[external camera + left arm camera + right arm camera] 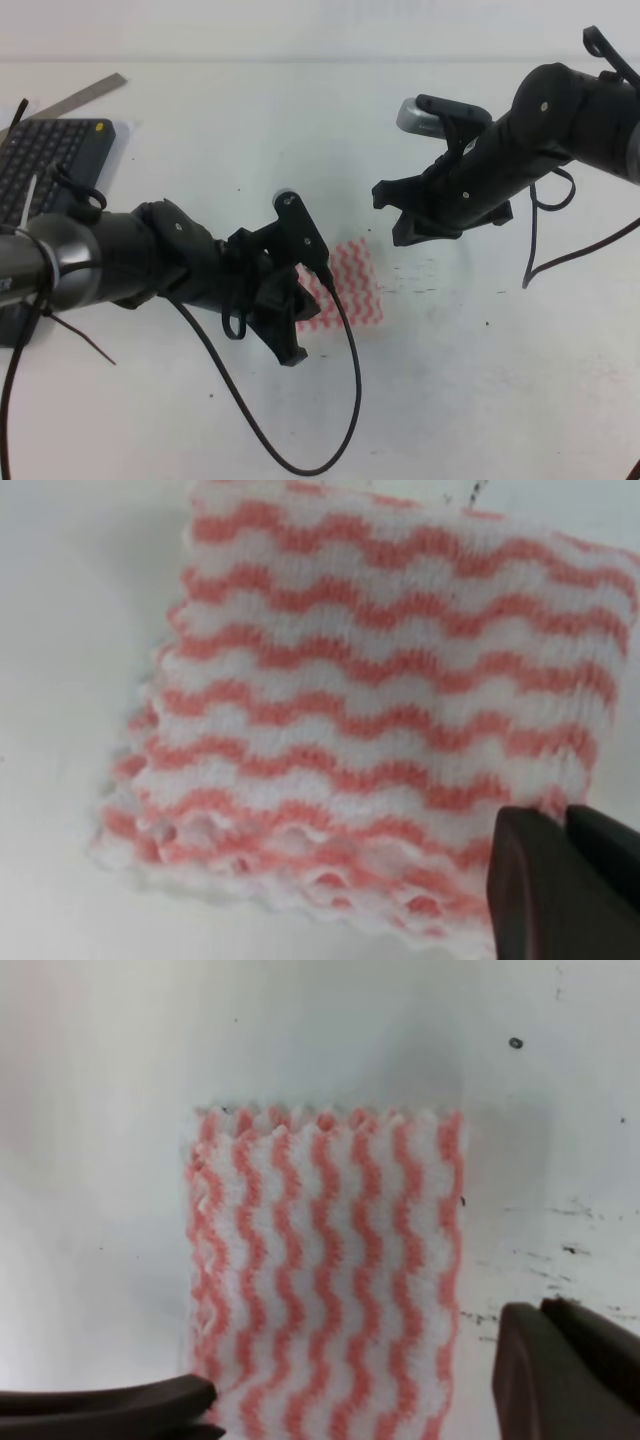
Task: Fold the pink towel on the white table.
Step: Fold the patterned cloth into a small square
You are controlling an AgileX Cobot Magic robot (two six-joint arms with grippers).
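White table [470, 380] fills the scene, plain and flat with a few dark specks and scuffs, and the pink towel [352, 287] lies near its middle, already folded into a small stack with several scalloped edges layered along 1 side in the left wrist view. Nearest to the towel is the left gripper [290, 300], on the left of it in the high view, where its black body covers the towel's left edge; in the left wrist view only 1 dark finger [560, 885] shows at the towel's lower right corner, and I cannot tell whether the jaws are spread or clenched, or whether they touch the cloth. Further from the towel, up and to the right of it, the right gripper [415, 215] hangs above the table with its jaws spread and nothing between them; in the right wrist view the 2 dark fingers [565, 1370] sit at either side of the towel's near edge. Well away from the towel, at the far left edge of the table, sits a dark keyboard [45, 160], with a grey ruler [75, 97] beyond it.
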